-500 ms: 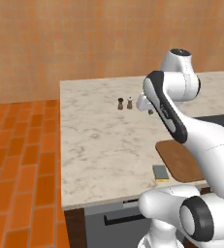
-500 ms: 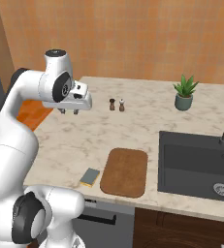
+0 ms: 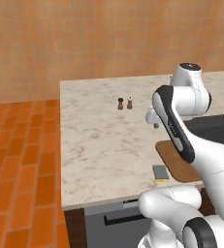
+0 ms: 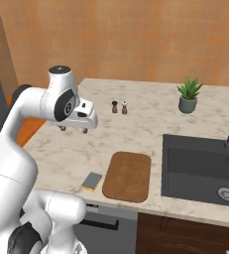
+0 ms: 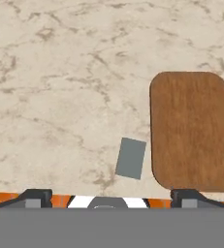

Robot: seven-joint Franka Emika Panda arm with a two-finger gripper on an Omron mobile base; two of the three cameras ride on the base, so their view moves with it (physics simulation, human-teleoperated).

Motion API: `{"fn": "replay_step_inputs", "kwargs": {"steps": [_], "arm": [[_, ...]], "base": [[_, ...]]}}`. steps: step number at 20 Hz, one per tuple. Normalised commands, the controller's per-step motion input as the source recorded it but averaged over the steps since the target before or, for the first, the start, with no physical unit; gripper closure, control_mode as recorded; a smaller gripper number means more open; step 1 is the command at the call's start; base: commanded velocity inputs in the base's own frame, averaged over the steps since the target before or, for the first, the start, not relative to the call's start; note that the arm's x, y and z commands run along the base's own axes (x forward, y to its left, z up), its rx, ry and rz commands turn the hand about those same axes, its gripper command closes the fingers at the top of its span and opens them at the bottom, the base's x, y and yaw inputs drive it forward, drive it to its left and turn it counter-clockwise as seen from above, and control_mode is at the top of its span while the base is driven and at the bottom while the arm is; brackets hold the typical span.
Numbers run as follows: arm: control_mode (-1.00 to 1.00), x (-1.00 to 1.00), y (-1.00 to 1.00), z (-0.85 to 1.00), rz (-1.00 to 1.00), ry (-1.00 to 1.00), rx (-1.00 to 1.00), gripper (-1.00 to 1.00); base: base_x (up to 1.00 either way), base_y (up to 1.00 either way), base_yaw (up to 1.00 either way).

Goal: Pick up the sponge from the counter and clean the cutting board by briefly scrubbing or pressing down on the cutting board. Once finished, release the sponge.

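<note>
1. The end effector [image 4: 74,129] hangs high above the table [image 4: 150,116] with nothing between its fingers. The hand view shows the two tips wide apart at its lower corners, so I read it as open.
2. The sponge [image 4: 91,181] lies flat near the table's front edge, just beside the board [image 4: 128,175] on the side away from the sink [image 4: 201,168]. A thin strip of stone separates them; they do not touch.
3. Judged from this, no grasp has begun. The end effector sits almost above the sponge and must mainly come down.
4. Risk: the sponge is thin. Fingers that stop too high would close on air, and ones that drive too low would jam against the stone.
5. Risk: in the hand view the sponge [image 5: 131,158] lies slightly askew to the line between the tips. Closing without a wrist turn could catch it corner to corner and spin it out.
6. Risk: the front edge is close. A sideways nudge on the way down could push the sponge over it to the floor [image 3: 21,160].
7. Risk: a finger landing on the board side might strike the board's rim and shift it.
8. The shakers [image 4: 119,107] and plant [image 4: 188,95] stand well apart from all this, so they look safe.
</note>
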Motion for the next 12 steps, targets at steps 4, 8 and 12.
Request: {"fn": "replay_step_inputs", "kwargs": {"steps": [4, 8, 12], "arm": [[-1.00, -0.57, -0.56, -0.62, -0.12, 0.05, 0.22, -1.00], [-1.00, -0.33, -0.36, -0.71, -0.17, 0.07, 0.18, -1.00], [-1.00, -0.03, -0.04, -0.76, -0.25, 0.04, 0.03, -1.00]], "base": [[0.00, 0.00, 0.00], [0.00, 0.00, 0.00], [0.00, 0.00, 0.00]]}}
